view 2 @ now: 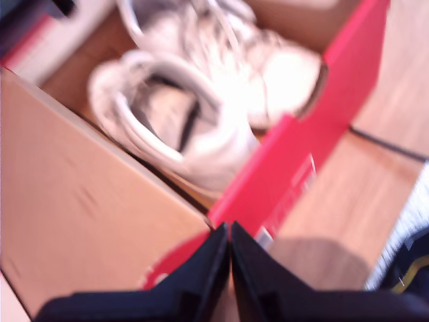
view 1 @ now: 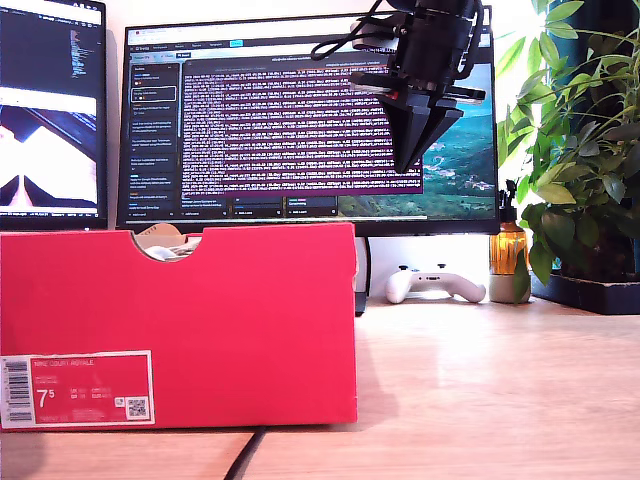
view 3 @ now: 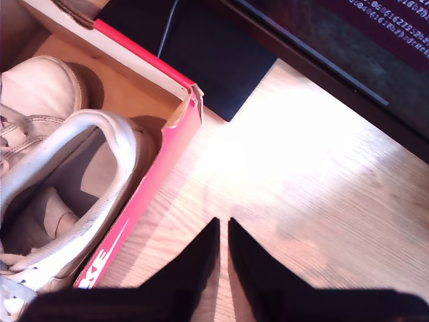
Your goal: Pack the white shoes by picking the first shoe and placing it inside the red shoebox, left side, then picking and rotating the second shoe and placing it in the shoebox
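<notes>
The red shoebox (view 1: 200, 310) stands on the desk at the exterior view's left, its 7.5 label (view 1: 77, 388) facing the camera. Both white shoes (view 2: 194, 100) lie inside it side by side, blurred in the first wrist view. The second wrist view shows one shoe's toe (view 3: 40, 87) beside the other shoe's heel opening (view 3: 67, 181). My first gripper (view 2: 230, 228) is shut and empty above the box's labelled front wall (view 2: 301, 154). My second gripper (view 1: 408, 165) (view 3: 222, 221) hangs shut and empty over bare desk past the box's corner (view 3: 191, 100), high in front of the monitor.
A large monitor (view 1: 300, 120) and a second screen (view 1: 50, 110) stand behind the box. A white game controller (view 1: 435, 284), an amber bottle (view 1: 508, 250) and a leafy plant (view 1: 580, 150) sit at the exterior view's right. A black cable (view 1: 245, 455) runs along the desk's front.
</notes>
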